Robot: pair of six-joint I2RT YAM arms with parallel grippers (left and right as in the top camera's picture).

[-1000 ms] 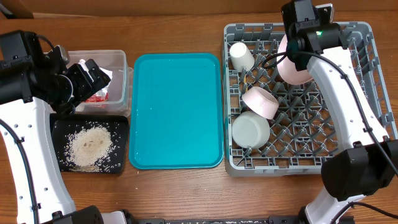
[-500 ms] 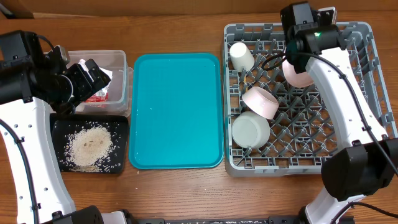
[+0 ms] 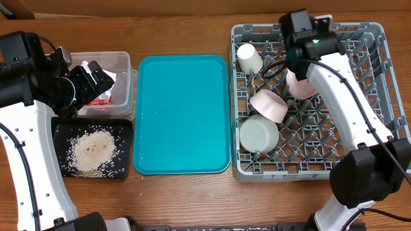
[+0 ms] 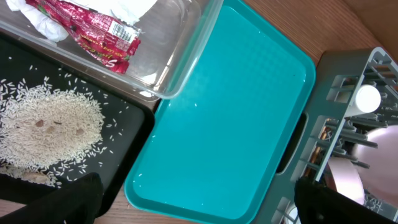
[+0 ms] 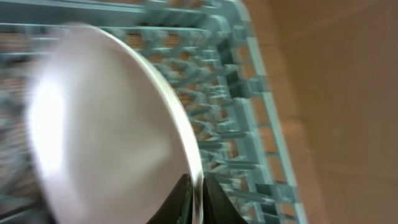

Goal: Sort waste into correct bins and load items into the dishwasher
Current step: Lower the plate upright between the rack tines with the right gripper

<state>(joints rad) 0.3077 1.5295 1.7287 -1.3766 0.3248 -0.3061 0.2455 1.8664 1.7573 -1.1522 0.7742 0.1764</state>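
My right gripper point(image 5: 196, 199) is shut on the rim of the pale pink plate point(image 5: 106, 124), one finger on each face. In the overhead view the plate point(image 3: 300, 85) stands tilted among the pegs of the grey dish rack point(image 3: 379, 96), under my right wrist. A cream cup point(image 3: 249, 58), a pink bowl point(image 3: 270, 106) and a grey-green bowl point(image 3: 259, 133) sit in the rack's left side. My left gripper point(image 3: 96, 80) hangs open and holds nothing, above the clear tub point(image 3: 125, 70) with the red wrapper point(image 4: 99, 31) and white napkin point(image 4: 130, 7). Rice point(image 3: 93, 151) lies in the black tray point(image 3: 125, 138).
A large teal tray point(image 3: 183, 112) lies between the bins and the rack, with a few stray rice grains near its front edge. The right wrist view is blurred. Bare wooden table surrounds everything.
My right arm has swung left and lower over the rack, carrying the plate down among the pegs. The left arm has not moved.
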